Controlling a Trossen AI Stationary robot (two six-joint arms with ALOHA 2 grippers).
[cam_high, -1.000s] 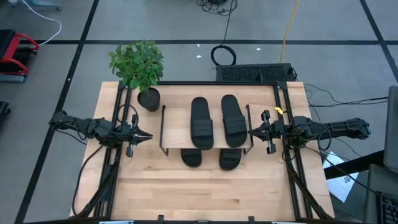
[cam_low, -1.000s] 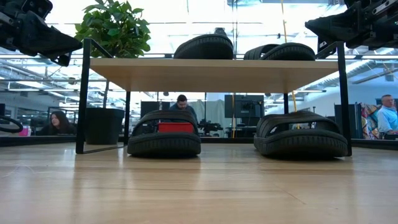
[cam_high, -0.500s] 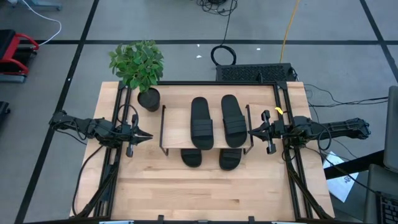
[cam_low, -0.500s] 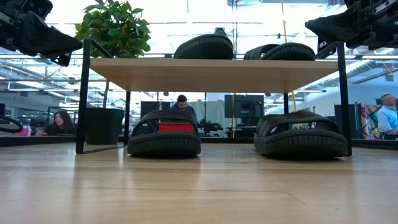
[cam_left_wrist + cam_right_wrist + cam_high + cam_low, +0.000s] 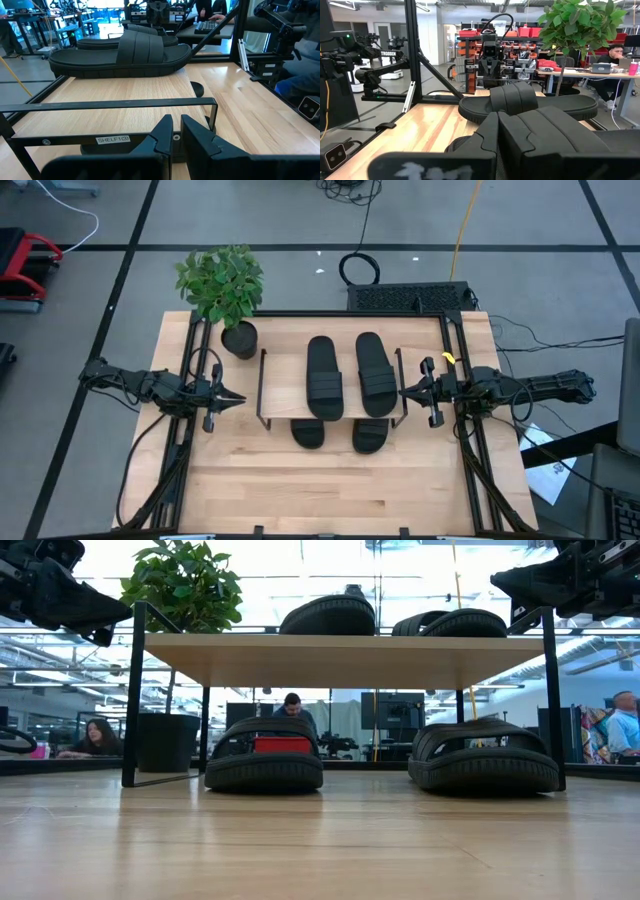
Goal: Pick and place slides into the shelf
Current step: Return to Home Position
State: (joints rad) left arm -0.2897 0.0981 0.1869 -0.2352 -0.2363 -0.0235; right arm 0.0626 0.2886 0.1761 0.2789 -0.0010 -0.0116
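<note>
Slides [image 5: 324, 376]: two atop the shelf [image 5: 283, 385], two beneath — stowing looks done; left gripper [image 5: 232, 397] and right gripper [image 5: 405, 391] flank it, closed, empty, only homing outstanding.

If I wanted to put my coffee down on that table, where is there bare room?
The wide strip of tabletop in front of the shelf is bare. Crowded: the shelf itself, with two slides on top and two beneath, both its ends, where the left gripper and right gripper hover, and the potted plant corner.
</note>
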